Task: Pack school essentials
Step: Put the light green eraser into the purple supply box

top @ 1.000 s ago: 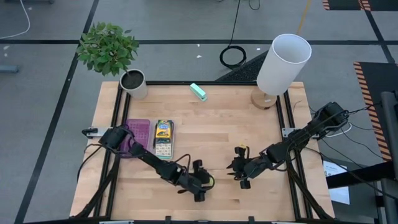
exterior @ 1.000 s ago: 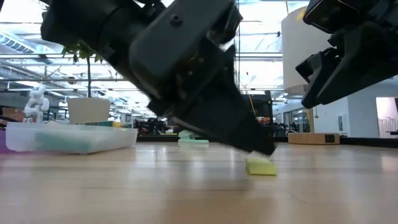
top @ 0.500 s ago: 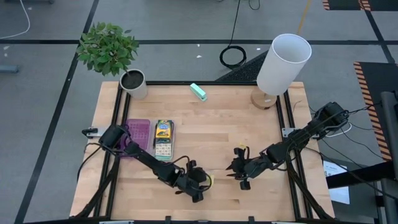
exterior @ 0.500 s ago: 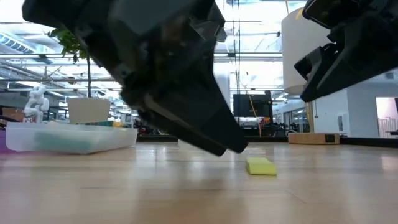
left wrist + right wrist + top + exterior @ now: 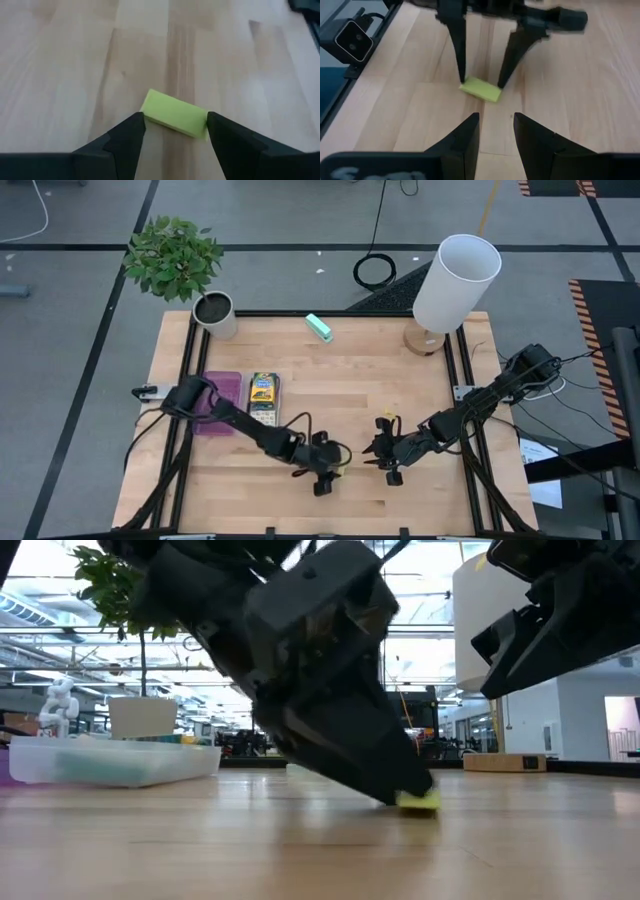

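Left claw (image 5: 172,131) wide, straddling the tiny yellow piece (image 5: 174,113): keep it centred on the piece, close gently

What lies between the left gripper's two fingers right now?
The yellow piece lies on the table between the open left gripper's fingers, one at each end of it. The left wrist view shows this best; the right wrist view confirms it.

one yellow piece (image 5: 175,118), two arms

Potted plant (image 5: 173,255), white lamp (image 5: 452,282), teal block (image 5: 319,328)
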Tool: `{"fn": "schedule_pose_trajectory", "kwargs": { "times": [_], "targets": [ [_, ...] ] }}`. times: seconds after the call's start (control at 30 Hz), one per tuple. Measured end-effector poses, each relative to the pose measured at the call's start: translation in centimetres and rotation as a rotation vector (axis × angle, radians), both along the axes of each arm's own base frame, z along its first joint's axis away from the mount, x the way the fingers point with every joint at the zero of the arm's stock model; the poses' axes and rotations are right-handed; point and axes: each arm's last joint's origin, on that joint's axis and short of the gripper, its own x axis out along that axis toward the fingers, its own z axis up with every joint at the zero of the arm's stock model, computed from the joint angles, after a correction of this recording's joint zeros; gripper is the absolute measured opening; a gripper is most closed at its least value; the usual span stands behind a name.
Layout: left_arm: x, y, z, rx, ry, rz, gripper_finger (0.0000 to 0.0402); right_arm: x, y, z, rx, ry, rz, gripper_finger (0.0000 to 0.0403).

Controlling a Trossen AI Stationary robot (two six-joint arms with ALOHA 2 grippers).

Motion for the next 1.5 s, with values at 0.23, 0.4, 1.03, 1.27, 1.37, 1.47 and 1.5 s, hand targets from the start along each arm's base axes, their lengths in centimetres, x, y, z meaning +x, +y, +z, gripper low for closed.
{"fn": "schedule_pose_trajectory", "kwargs": {
  "times": [0.23, 0.4, 1.03, 1.27, 1.37, 1.47, 1.5],
  "targets": [
    [1.2, 1.0, 0.1, 0.079, -0.120, -0.101, 0.0225, -0.1, -0.1, -0.1, -0.013, 0.010, 0.006, 0.0114],
    [1.5, 0.7, 0.7, 0.098, -0.198, -0.125, 0.0225, -0.2, 0.0, -0.2, -0.028, 0.012, 0.024, 0.0114],
    [-5.9, -4.0, 6.9, 0.181, -0.026, 0.221, 0.0225, 4.6, -0.5, -5.9, -0.178, -0.113, 0.426, 0.0285],
    [-6.9, -5.3, 6.9, 0.211, -0.040, 0.241, 0.0225, 6.3, -2.6, -6.6, -0.089, -0.118, 0.509, 0.0297],
    [-7.1, -5.6, 6.9, 0.230, -0.062, 0.251, 0.0225, 6.4, -3.1, -7.5, -0.045, -0.098, 0.544, 0.0277],
    [-7.1, -5.7, 7.0, 0.241, -0.071, 0.261, 0.0225, 6.6, -3.1, -8.5, -0.046, -0.108, 0.561, 0.0253],
    [-7.2, -5.7, 7.0, 0.242, -0.072, 0.262, 0.0225, 6.7, -3.0, -8.8, -0.048, -0.112, 0.565, 0.0245]
  ]
}}
